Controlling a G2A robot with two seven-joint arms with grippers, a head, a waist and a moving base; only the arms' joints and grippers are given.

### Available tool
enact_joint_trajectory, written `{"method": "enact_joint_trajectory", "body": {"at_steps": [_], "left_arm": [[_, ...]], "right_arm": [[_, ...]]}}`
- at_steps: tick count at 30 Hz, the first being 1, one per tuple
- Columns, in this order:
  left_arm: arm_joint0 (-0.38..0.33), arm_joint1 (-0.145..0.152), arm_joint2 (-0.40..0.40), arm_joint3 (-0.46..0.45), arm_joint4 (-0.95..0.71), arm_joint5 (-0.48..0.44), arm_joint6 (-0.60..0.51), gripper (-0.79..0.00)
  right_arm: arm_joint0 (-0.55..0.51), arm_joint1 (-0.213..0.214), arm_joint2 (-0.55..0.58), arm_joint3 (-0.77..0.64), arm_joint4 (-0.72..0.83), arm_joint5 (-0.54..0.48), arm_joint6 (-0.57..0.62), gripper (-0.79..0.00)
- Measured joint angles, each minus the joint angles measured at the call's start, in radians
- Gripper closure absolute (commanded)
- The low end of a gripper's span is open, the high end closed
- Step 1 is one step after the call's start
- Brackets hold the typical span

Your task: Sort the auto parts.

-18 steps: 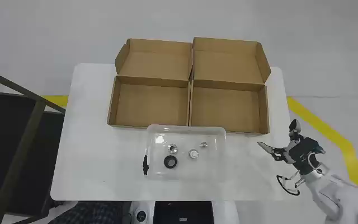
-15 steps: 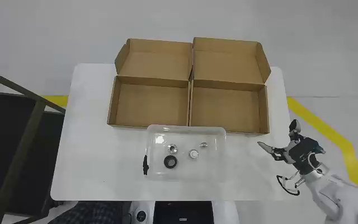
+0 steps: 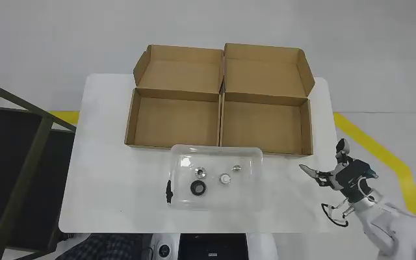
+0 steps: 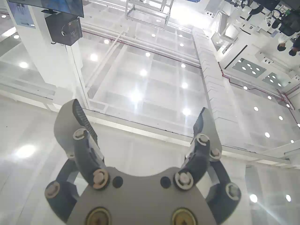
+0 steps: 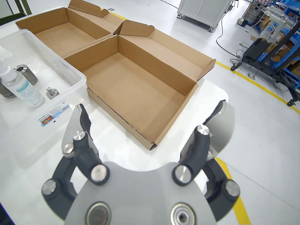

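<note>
done: nothing; boxes empty
to do: parts in bin, 6 o'clock
right gripper: wide, empty
left gripper: wide, empty

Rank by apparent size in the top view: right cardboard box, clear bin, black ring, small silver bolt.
1. right cardboard box
2. clear bin
3. black ring
4. small silver bolt
The gaps are clear, so there are no ties.
</note>
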Motion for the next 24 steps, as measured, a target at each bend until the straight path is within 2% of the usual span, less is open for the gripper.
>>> {"method": "enact_joint_trajectory", "body": {"at_steps": [3,12,19,24], "left_arm": [[0.0,0.0,0.0,0.0,0.0,0.0,0.0,-0.785],[0.0,0.0,0.0,0.0,0.0,0.0,0.0,-0.785],[0.0,0.0,0.0,0.0,0.0,0.0,0.0,-0.785],[0.0,0.0,0.0,0.0,0.0,0.0,0.0,-0.785]], "right_arm": [[0.013,0.001,-0.016,-0.013,0.013,-0.024,0.007,-0.785],[0.108,0.014,-0.112,-0.071,0.049,-0.194,0.121,-0.785],[0.189,0.02,-0.245,-0.108,0.057,-0.295,0.18,-0.785],[0.248,0.021,-0.355,-0.102,0.031,-0.325,0.237,-0.785]]}}
